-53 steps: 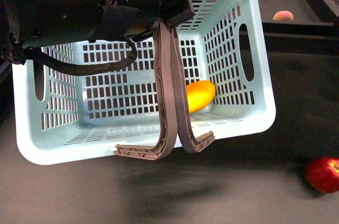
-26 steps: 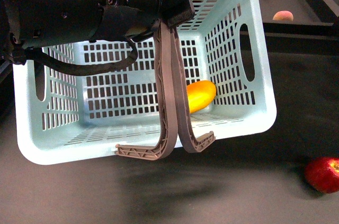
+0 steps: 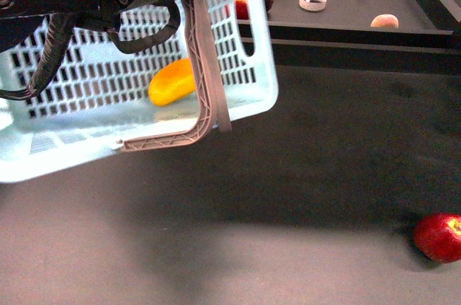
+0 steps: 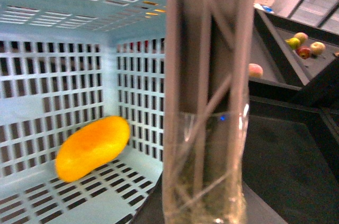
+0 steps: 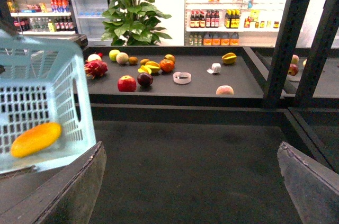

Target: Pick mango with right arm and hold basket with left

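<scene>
My left jaws (image 3: pixel 209 121) clamp the pale-blue slotted plastic basket (image 3: pixel 259 96); oblong yellow-orange mango (image 3: pixel 171 81) lies inside; right jaws (image 5: pixel 190 181) wide, empty.

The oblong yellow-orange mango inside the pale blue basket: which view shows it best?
Left wrist view: the oblong yellow-orange mango lies large and unobstructed on the pale blue basket floor. Front view shows it smaller, partly behind the left gripper. Right wrist view shows it small and blurred.

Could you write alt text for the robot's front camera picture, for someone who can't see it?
A black robot arm's left gripper holds the rim of a pale blue slotted basket, tilted, with a yellow-orange mango inside. A red apple lies on the dark table, and more fruit sits on a shelf behind.
</scene>
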{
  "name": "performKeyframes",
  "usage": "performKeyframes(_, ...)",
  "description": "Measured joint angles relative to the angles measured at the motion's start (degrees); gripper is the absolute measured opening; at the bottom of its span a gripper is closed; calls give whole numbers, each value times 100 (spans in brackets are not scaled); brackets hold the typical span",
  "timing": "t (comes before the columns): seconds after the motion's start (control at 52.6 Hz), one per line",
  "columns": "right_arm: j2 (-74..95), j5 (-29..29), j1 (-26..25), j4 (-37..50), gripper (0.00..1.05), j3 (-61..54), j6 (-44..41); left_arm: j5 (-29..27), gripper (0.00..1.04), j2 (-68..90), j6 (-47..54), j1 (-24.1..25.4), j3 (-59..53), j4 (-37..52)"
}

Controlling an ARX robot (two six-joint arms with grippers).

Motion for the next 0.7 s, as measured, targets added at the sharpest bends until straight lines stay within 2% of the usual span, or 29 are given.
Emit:
performKeyframes(0.533, 0, -2, 0, 0, 96, 0, 0, -474, 6, 962, -3497, 717, 1541, -1814)
performKeyframes(0.704, 0, -2, 0, 0, 96, 0, 0, -511, 6, 1512, -4846, 1231, 1644, -1926)
